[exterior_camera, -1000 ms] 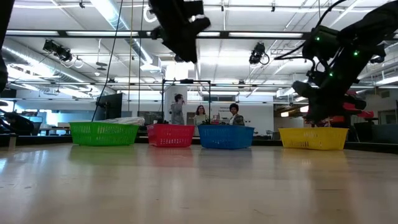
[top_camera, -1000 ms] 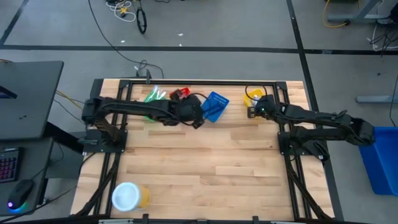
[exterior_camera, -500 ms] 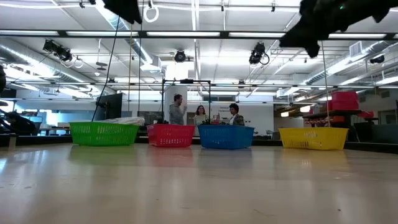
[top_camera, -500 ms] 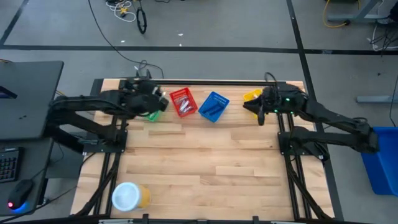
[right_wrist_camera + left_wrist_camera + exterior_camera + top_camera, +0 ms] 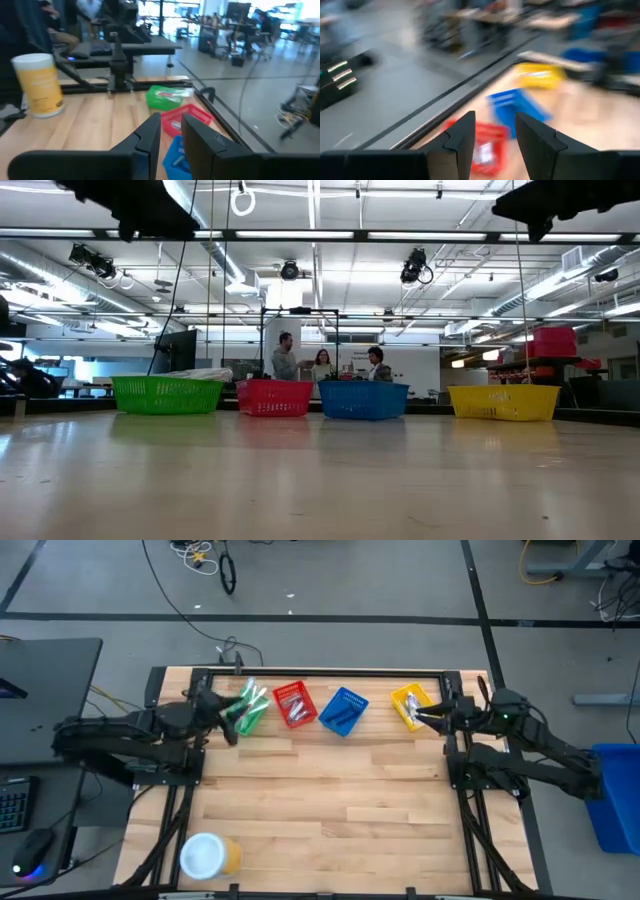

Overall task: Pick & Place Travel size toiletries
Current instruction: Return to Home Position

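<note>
One wooden table point(image 5: 320, 790) carries everything. Two dark arms are drawn back to its sides, the left arm point(image 5: 110, 735) over the far-left edge and the right arm point(image 5: 545, 755) over the far-right edge. In the level view across the table top both show only as dark shapes high above the wood.

A yellow jar point(image 5: 208, 856) with a white lid stands alone at the near-left corner, well apart from everything else.

Four plastic baskets sit in a row along the far edge of the table. From left to right they are the green basket point(image 5: 245, 712), the red basket point(image 5: 293, 703), the blue basket point(image 5: 344, 711) and the yellow basket point(image 5: 408, 700).

The left gripper point(image 5: 494, 122) hangs just to the left of the green basket. Its fingers are parted by a moderate gap with nothing between them. The right gripper point(image 5: 171, 120) hangs just to the right of the yellow basket. Its fingers are parted by a narrower gap, and it also holds nothing.

The travel size toiletries point(image 5: 250, 696) lie inside the baskets, and none are on the bare wood. Pale pieces show in the green basket, light pieces in the red one, and a white piece in the yellow one. The blue basket holds darker pieces too small to tell apart.
</note>
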Motion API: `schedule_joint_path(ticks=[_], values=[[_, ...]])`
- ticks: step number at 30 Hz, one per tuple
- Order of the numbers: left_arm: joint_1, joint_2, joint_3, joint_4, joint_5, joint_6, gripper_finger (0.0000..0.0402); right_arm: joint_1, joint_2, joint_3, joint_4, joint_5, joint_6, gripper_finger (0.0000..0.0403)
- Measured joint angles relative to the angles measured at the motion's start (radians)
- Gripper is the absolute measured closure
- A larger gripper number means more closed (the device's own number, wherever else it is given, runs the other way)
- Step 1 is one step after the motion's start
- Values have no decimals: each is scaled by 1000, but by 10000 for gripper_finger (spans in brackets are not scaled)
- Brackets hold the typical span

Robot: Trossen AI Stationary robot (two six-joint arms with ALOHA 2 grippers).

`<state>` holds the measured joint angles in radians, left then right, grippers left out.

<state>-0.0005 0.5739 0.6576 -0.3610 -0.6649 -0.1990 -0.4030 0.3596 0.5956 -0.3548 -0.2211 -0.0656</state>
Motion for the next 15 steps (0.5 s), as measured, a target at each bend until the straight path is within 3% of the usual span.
schedule_joint_path(ticks=[4,7,12,15], values=[[1,-148,-153,189,185,131,256,0,-87,-61,5,-19,3,320],[2,-263,-214,215,234,168,256,0,-150,-106,17,-42,7,319],[2,-440,-271,210,305,206,256,0,-245,-146,39,-224,9,320],[2,-539,-309,209,351,244,256,0,-299,-157,40,-245,22,323]])
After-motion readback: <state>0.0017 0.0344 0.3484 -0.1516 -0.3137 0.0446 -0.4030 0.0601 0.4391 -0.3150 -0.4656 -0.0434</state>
